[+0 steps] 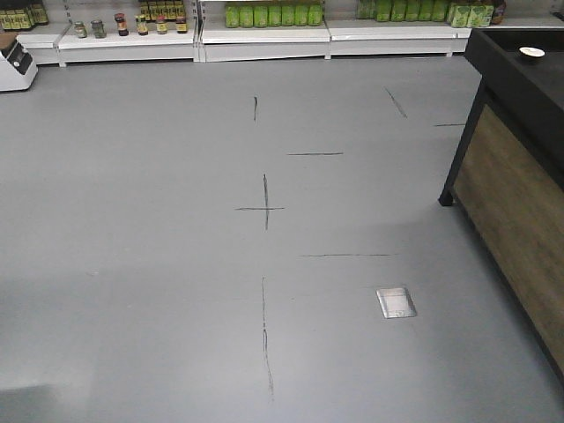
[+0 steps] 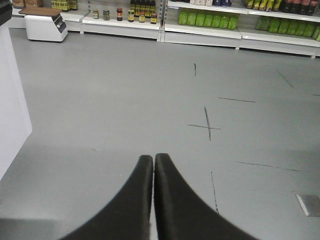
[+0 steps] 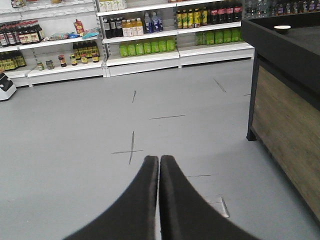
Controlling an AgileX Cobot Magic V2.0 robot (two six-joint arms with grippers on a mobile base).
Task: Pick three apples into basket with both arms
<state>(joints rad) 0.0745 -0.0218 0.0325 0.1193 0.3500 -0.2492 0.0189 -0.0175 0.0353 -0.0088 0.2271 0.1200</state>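
The apples and the basket are out of view in all three views. In the left wrist view my left gripper (image 2: 153,157) is shut, its two black fingers pressed together with nothing between them, above bare grey floor. In the right wrist view my right gripper (image 3: 159,159) is likewise shut on nothing, pointing over the floor toward the shelves. Neither arm shows in the front view.
Grey floor with black cross marks (image 1: 264,208) stretches ahead. A black counter with a wood side panel (image 1: 515,189) stands at the right, a small bowl (image 1: 531,52) on top. White shelves of bottles and jars (image 1: 264,26) line the far wall. A metal floor plate (image 1: 396,301) lies near the counter. A white appliance (image 2: 45,25) sits at far left.
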